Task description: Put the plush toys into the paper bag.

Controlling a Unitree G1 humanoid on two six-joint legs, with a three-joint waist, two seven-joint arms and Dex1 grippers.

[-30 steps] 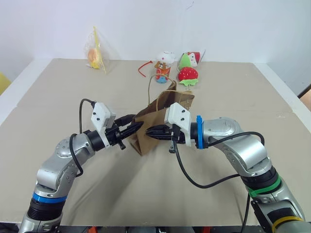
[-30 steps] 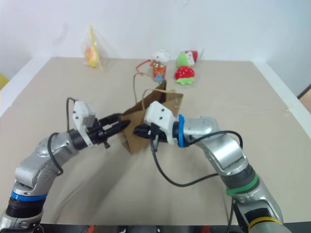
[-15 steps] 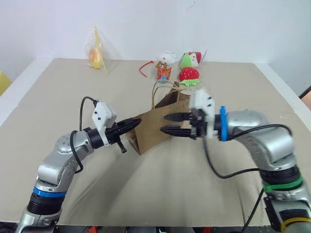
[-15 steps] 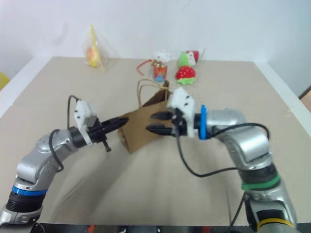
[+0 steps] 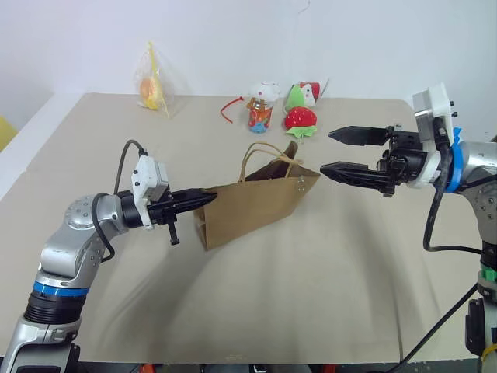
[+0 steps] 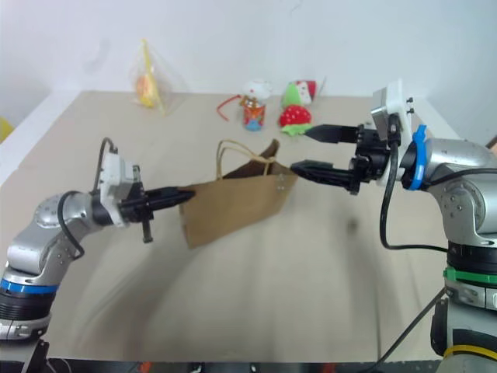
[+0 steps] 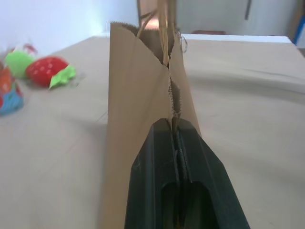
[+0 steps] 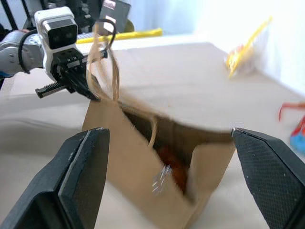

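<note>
Strawberry plush (image 5: pixel 300 119) lies behind paper bag (image 5: pixel 256 206) on table (image 5: pixel 93 148).

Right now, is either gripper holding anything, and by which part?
The left gripper pinches the paper bag at its left end; the right gripper is open and holds nothing.
</note>
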